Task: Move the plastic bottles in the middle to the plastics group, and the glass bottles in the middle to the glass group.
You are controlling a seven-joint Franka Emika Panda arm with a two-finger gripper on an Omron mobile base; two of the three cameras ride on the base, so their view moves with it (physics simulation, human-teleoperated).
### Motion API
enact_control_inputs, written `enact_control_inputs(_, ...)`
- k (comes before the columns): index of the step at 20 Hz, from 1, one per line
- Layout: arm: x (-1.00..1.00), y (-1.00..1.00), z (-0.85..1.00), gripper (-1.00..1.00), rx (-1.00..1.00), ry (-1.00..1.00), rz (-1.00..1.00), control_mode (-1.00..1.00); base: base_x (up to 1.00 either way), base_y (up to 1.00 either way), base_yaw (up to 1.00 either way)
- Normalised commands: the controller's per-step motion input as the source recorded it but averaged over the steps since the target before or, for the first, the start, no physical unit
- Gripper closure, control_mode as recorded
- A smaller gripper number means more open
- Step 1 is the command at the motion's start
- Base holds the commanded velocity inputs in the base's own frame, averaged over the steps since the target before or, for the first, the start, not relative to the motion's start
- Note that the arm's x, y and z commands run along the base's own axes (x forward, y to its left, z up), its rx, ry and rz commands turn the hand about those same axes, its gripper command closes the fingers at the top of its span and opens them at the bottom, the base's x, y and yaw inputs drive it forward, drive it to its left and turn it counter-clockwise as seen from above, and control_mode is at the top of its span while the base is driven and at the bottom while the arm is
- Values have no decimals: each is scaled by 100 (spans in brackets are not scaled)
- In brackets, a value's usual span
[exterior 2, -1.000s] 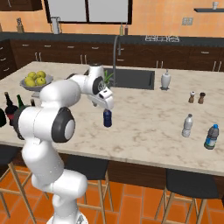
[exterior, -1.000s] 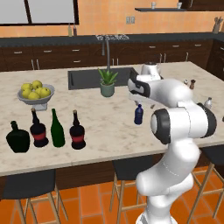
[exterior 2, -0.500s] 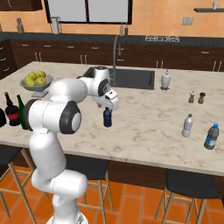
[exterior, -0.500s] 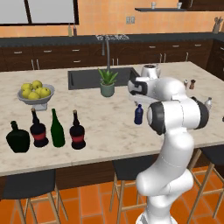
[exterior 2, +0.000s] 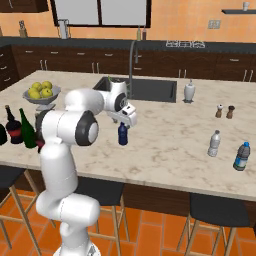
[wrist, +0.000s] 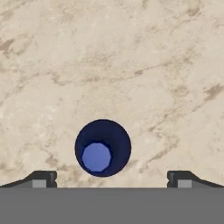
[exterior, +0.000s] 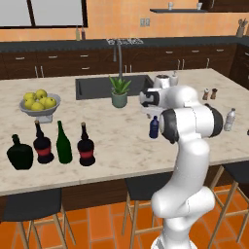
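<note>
The small dark-blue bottle (exterior: 153, 127) stands upright in the middle of the marble counter (exterior: 116, 136). My gripper (exterior: 150, 108) hangs right above it, open. From above, the bottle (wrist: 103, 148) shows its pale-blue cap between the two wide-apart fingertips (wrist: 41, 178), touching neither. From the right, the bottle (exterior 2: 122, 134) sits just under the gripper (exterior 2: 128, 121). The clear pale-capped bottle (exterior: 230, 119) stands at the counter's right end. At the left stand the black-green flask (exterior: 20, 153), a red-label bottle (exterior: 43, 145), the green bottle (exterior: 63, 144) and another red-label bottle (exterior: 86, 147).
A fruit bowl (exterior: 40, 103) is at the back left, and a potted plant (exterior: 118, 92) stands by the sink (exterior: 97, 86). Salt and pepper shakers (exterior: 209, 93) and a white jar (exterior 2: 189, 91) are at the back right. A labelled blue bottle (exterior 2: 241, 156) stands beside the clear one (exterior 2: 214, 143).
The hand has sunk a little closer over the dark-blue bottle while the arm's elbow swung round. The bottles have not moved.
</note>
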Motion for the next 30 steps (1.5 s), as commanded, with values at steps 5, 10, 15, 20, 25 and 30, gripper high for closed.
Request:
enact_control_inputs(5,28,1,-15,-100,0,0,0,-100,0,0,0)
enact_control_inputs(10,2,0,-16,-100,0,0,0,-100,0,0,0)
enact_control_inputs(15,0,-3,-10,-100,0,0,0,-100,0,0,0)
enact_control_inputs(20,-3,-1,-3,100,0,2,0,-100,0,0,0)
enact_control_inputs(25,-9,-10,-3,100,0,5,0,-100,0,0,0)
enact_control_inputs(30,-23,-24,11,100,0,0,0,-100,0,0,0)
